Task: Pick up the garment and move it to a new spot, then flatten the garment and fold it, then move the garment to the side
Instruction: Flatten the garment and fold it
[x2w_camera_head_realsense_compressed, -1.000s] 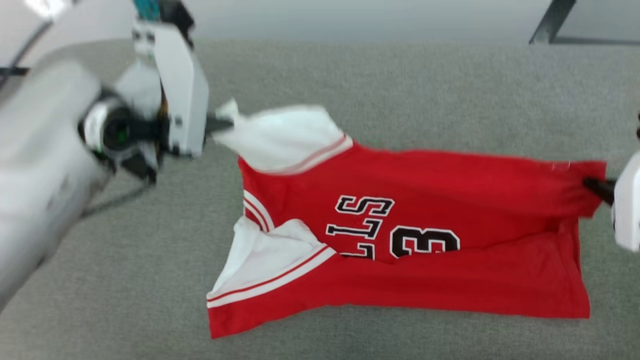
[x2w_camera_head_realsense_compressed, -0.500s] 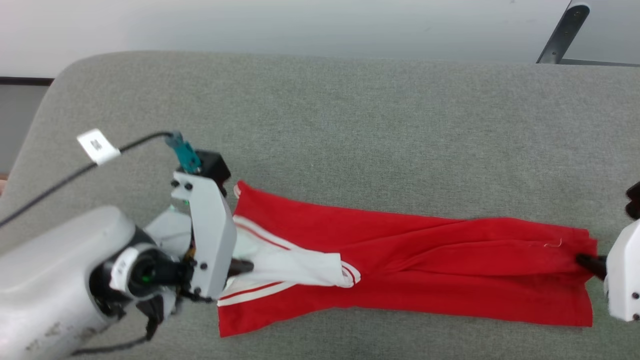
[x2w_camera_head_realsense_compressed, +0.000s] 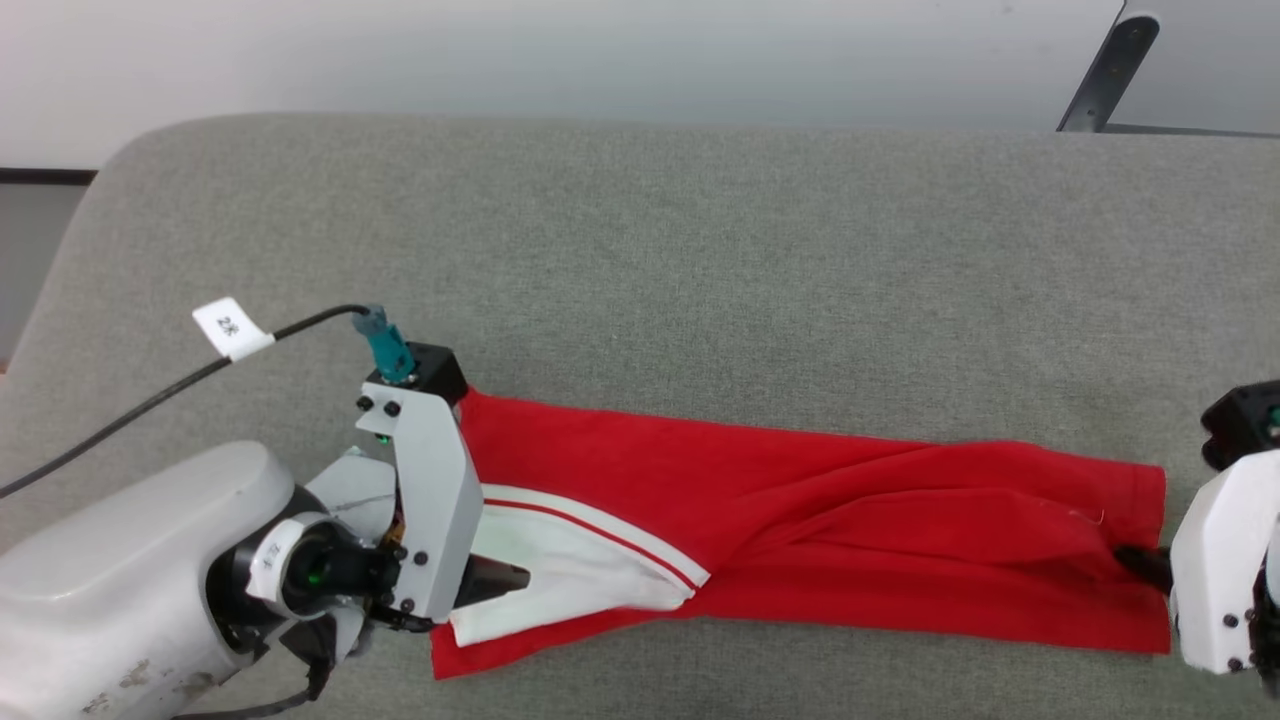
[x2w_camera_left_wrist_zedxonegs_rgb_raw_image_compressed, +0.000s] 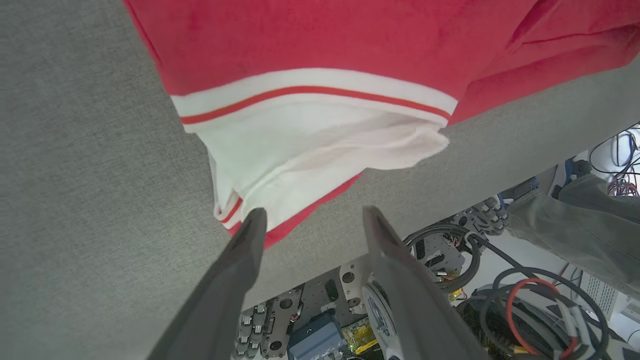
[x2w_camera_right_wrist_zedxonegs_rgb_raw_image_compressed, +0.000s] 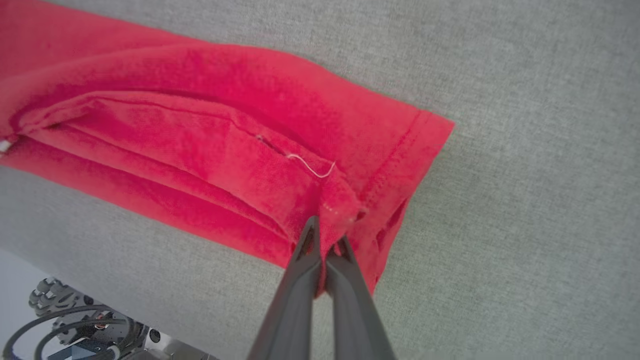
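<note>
Letting go, your left gripper (x2w_camera_left_wrist_zedxonegs_rgb_raw_image_compressed: 314, 216) now stands open just beside the white sleeve (x2w_camera_left_wrist_zedxonegs_rgb_raw_image_compressed: 310, 145). Your right gripper (x2w_camera_right_wrist_zedxonegs_rgb_raw_image_compressed: 326, 237) still pinches the red hem (x2w_camera_right_wrist_zedxonegs_rgb_raw_image_compressed: 395, 160). The garment (x2w_camera_head_realsense_compressed: 800, 520) is folded in half long-ways on the fuzzy grey cushion (x2w_camera_head_realsense_compressed: 700, 250), letters hidden. Soft, floppy cloth; one fold looks done.

The garment (x2w_camera_head_realsense_compressed: 850, 520) is soft, matt red knit cloth, its white sleeve (x2w_camera_left_wrist_zedxonegs_rgb_raw_image_compressed: 310, 145) edged with ribbed striped trim. The table (x2w_camera_head_realsense_compressed: 700, 250) is covered in coarse, matt grey woven fabric. The left gripper (x2w_camera_left_wrist_zedxonegs_rgb_raw_image_compressed: 312, 215) has smooth, dark, matt plastic jaws and a white plastic shell (x2w_camera_head_realsense_compressed: 430, 490).
</note>
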